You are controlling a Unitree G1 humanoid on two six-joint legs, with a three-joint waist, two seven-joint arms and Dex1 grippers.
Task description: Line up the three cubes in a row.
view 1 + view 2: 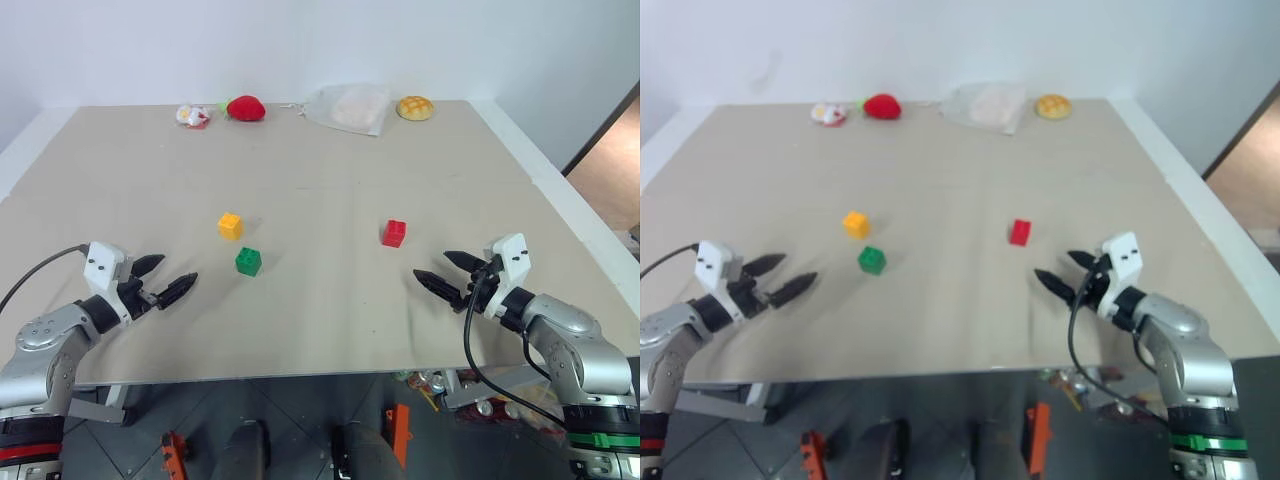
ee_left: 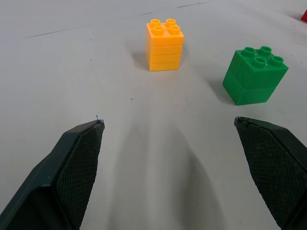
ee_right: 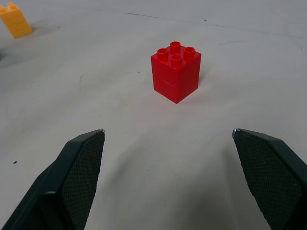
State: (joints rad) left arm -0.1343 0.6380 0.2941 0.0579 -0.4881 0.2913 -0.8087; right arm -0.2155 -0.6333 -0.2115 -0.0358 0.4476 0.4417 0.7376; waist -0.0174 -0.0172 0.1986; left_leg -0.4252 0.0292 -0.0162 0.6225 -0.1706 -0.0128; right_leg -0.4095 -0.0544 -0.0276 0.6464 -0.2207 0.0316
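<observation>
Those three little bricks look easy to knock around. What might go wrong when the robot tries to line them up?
The green cube sits close beside the yellow cube, so the open left gripper may bump one while reaching for the other. The red cube stands well apart, so the open right gripper would likely have to carry it far, and it could slip or tip.

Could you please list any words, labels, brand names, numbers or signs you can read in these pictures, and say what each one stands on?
None can be read.
Yellow cube, green cube, red cube: plain studs and sides, no lettering visible.
Small red-and-white item at the table's far edge: too small to tell any print.
Clear bag: no readable label.
</observation>
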